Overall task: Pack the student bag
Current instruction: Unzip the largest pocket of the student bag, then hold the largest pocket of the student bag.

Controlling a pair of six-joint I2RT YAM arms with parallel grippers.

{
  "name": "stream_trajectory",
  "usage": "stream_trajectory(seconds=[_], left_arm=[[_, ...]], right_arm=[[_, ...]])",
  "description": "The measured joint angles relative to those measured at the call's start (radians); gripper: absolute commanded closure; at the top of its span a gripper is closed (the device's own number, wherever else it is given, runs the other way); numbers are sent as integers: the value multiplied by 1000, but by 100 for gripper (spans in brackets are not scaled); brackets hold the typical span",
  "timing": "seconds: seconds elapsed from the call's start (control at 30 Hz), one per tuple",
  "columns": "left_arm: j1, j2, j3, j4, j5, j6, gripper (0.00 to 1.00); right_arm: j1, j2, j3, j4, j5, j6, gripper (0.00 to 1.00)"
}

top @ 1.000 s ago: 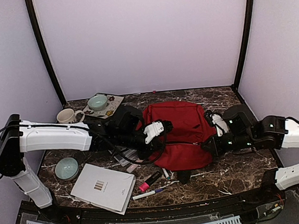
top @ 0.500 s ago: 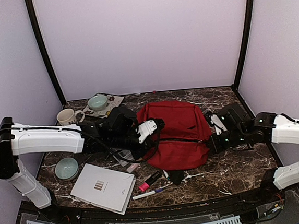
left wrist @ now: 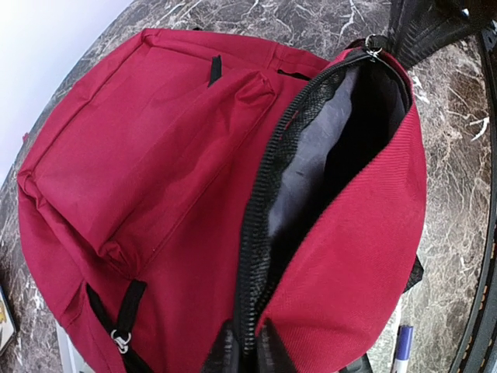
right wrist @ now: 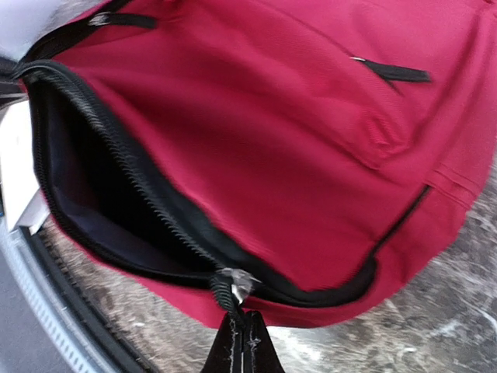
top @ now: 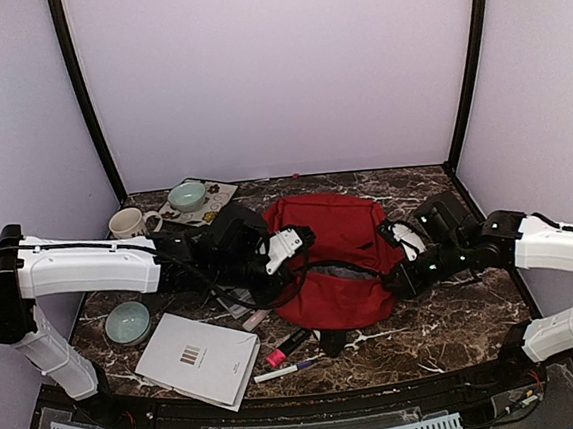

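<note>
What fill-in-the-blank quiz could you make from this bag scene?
1. The bag is ____ in colour.
2. Its main zip stands ____.
3. The lining showing inside is ____.
4. The mug at the back stands ____.

Missing words: red; open; grey; upright.

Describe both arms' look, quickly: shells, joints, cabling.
Left arm and right arm: white rounded link shells, black joints. A black cable runs under the left wrist. Left hand and right hand end in slim black fingers.
</note>
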State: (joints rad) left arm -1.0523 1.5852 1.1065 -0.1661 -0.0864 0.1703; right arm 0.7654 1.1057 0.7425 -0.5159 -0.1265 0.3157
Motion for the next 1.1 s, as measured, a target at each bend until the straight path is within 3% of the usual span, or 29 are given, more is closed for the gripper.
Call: stream_trajectory(seconds=[0.1,0.13,0.17,0.47,0.67,0.83,0.93,1.1], left_arm=[[-4,-4,29,-24,-13,-2,41],[-6,-11,35,-30,-19,-4,19],[-7,-21,37,-32,-26,-10,4],[-11,-161,-32,72,-81,-178,2],[-37,-144,-61,107,-32,-248,2],[-64,-113,-50,117,40,-261,11],[-77,-45,-10,115,74,-275,2],[-111,21,-9,147,84,-279,2]], right_arm=[[0,-4,2,15,-66,-6,100],[0,-9,2,21,-82,-7,100],[2,-17,2,26,-95,-6,100],[69,-41,18,75,-154,16,100],[113,-18,30,78,-138,62,100],[121,-18,27,101,-130,116,100],[124,-33,-1,129,-131,149,100],[125,-92,-80,173,-131,220,100]])
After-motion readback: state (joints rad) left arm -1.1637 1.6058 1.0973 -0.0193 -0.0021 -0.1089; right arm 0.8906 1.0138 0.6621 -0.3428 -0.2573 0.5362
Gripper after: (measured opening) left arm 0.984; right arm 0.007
